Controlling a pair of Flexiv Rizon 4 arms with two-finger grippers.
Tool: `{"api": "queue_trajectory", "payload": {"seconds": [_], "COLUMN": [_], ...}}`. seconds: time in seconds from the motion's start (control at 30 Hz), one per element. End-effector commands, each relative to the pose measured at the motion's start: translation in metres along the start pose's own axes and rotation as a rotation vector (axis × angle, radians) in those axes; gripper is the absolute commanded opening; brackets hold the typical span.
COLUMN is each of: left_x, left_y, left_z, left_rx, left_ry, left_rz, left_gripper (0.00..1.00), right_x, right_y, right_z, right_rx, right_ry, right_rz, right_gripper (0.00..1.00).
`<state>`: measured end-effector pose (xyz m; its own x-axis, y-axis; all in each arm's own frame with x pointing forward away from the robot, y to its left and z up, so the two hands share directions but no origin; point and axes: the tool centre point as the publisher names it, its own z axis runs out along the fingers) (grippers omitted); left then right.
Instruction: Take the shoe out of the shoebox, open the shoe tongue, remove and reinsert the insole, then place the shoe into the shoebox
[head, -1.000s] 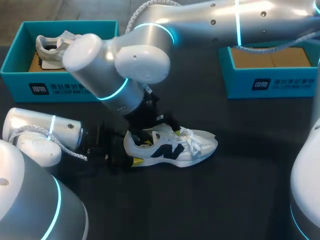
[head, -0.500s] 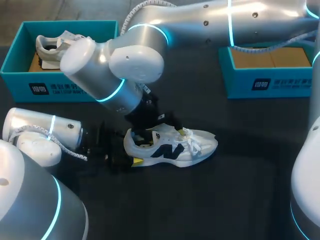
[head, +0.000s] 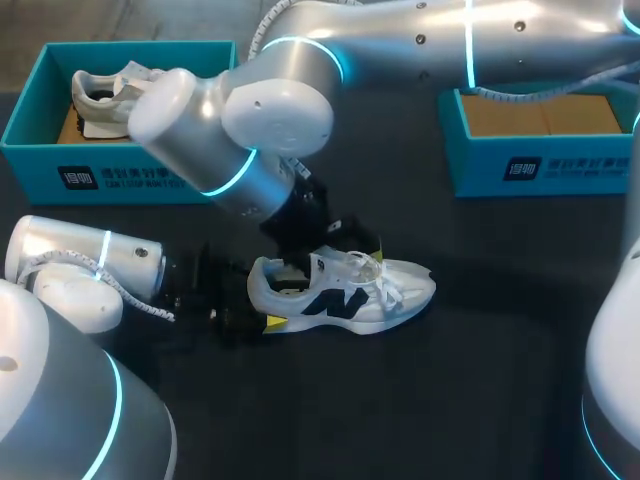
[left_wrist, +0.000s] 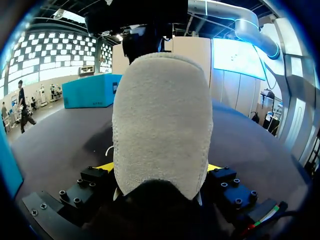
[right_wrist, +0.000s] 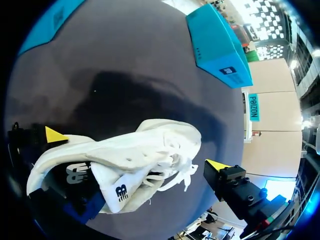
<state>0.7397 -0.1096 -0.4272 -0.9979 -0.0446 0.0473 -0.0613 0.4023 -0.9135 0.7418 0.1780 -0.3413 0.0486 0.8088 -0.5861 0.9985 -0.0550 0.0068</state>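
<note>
A white shoe (head: 345, 292) with a navy side mark lies on its sole mid-table, toe to the right. My left gripper (head: 262, 312) is at its heel. In the left wrist view the grey heel (left_wrist: 160, 125) fills the gap, with a yellow tip against each side. My right arm comes in from the upper right, and its gripper (head: 335, 255) hangs over the shoe's opening. In the right wrist view the fingers (right_wrist: 217, 165) stand wide apart, open, the shoe (right_wrist: 130, 155) beneath them and the tongue (right_wrist: 117, 187) folded out. The insole shows inside the shoe.
A teal shoebox (head: 120, 172) at the back left holds a second shoe (head: 105, 95). Another teal box (head: 545, 165) with a brown floor stands at the back right. Dark bare tabletop lies in front of the shoe.
My right arm's wrist has shifted a little to the right over the shoe, toward the laces. The shoe and the left gripper have stayed put.
</note>
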Motion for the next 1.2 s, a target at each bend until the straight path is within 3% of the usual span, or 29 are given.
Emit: {"api": "queue_trajectory", "payload": {"seconds": [0.03, 0.73, 1.0, 1.07, 1.17, 1.2], "left_x": [-0.002, -0.002, -0.002, -0.002, -0.002, -0.002], "left_y": [0.004, 0.004, 0.004, 0.004, 0.004, 0.004], "left_z": [0.003, 0.003, 0.003, 0.003, 0.003, 0.003], "left_rx": [-0.003, -0.003, -0.003, -0.003, -0.003, -0.003], "left_ry": [0.001, 0.001, 0.001, 0.001, 0.001, 0.001], "left_rz": [0.0, 0.0, 0.0, 0.0, 0.0, 0.0], "left_gripper": [0.0, 0.0, 0.0, 0.0, 0.0, 0.0], "right_x": [-0.012, -0.035, -0.035, -0.033, -0.03, -0.03], "right_y": [-0.009, -0.001, 0.0, 0.001, 0.001, 0.001], "right_z": [-0.002, -0.032, -0.034, -0.035, -0.033, -0.032], "right_rx": [-0.015, -0.046, -0.053, -0.053, -0.049, -0.047], "right_ry": [0.032, 0.293, 0.317, 0.315, 0.316, 0.317], "right_rz": [0.056, 0.127, 0.136, 0.132, 0.129, 0.128], "right_gripper": [1.0, 1.0, 1.0, 0.85, 0.49, 0.45]}}
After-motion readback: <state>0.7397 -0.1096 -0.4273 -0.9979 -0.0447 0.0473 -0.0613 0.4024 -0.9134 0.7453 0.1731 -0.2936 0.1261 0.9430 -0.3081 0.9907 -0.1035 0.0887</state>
